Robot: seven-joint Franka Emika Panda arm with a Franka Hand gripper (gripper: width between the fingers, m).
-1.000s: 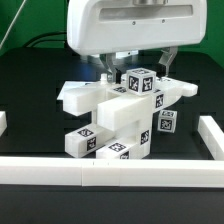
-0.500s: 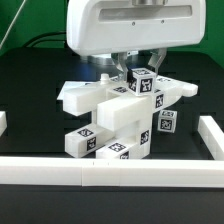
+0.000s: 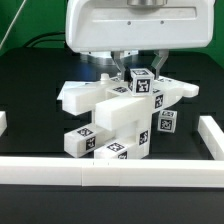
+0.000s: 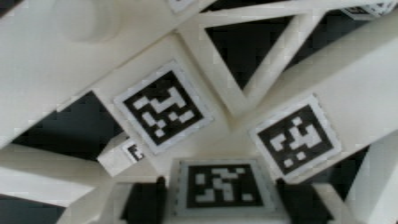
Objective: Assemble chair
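Note:
The chair [image 3: 105,112] is a cluster of chunky white parts with black-and-white tags, standing in the middle of the black table. A tagged blocky leg [image 3: 142,84] sticks up at its top. My gripper [image 3: 140,72] comes down from above with one finger on each side of that leg, shut on it. In the wrist view the leg's tagged end [image 4: 221,186] sits between my dark fingers [image 4: 150,200], with the X-braced panel [image 4: 267,40] and two more tagged faces beyond it.
A long low white border rail [image 3: 110,170] runs along the front. Another rail [image 3: 212,135] stands at the exterior view's right, and a short piece [image 3: 3,122] at its left. Cables lie at the back left.
My fingers, spread wide a second ago, have closed in from both sides onto the top leg. The leg has turned a little with them.

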